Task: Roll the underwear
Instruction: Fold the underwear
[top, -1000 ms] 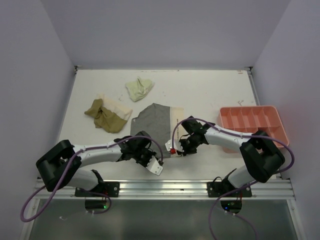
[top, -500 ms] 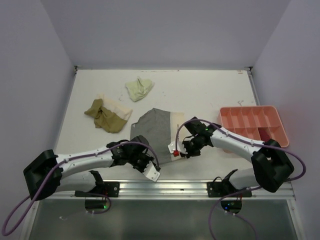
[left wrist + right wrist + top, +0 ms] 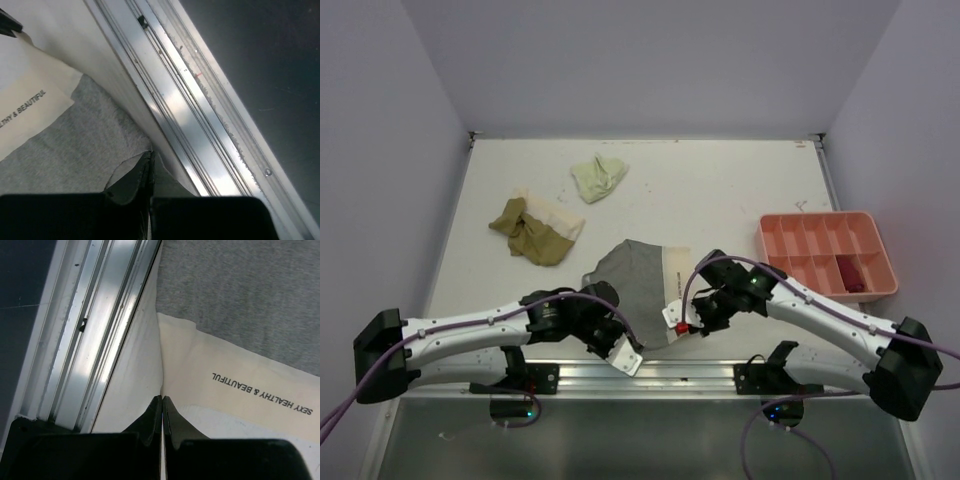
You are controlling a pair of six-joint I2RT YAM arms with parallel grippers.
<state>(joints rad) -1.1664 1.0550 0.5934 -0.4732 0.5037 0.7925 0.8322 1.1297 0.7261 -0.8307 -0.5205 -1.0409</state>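
The grey underwear (image 3: 635, 285), with a cream printed waistband (image 3: 672, 270), lies at the table's near edge between my arms. My left gripper (image 3: 628, 352) is shut on its near grey edge; in the left wrist view the jaws (image 3: 148, 157) pinch a fold of grey cloth (image 3: 65, 145). My right gripper (image 3: 680, 318) is shut on the waistband corner (image 3: 235, 375), jaws closed (image 3: 162, 399). The olive-tan (image 3: 530, 238) and cream (image 3: 558, 212) garments lie at back left. The pale yellow-green one (image 3: 598, 177) lies farther back. The dark red one (image 3: 852, 272) sits in the tray.
The salmon-pink compartment tray (image 3: 825, 225) stands at the right edge of the table. An aluminium rail (image 3: 650, 375) runs along the near edge, right under both grippers, and shows in both wrist views (image 3: 190, 115) (image 3: 95, 340). Walls enclose the table on three sides.
Both grippers have moved toward the near edge, dragging the grey underwear with them. Its near side now reaches the table's front edge by the rail.
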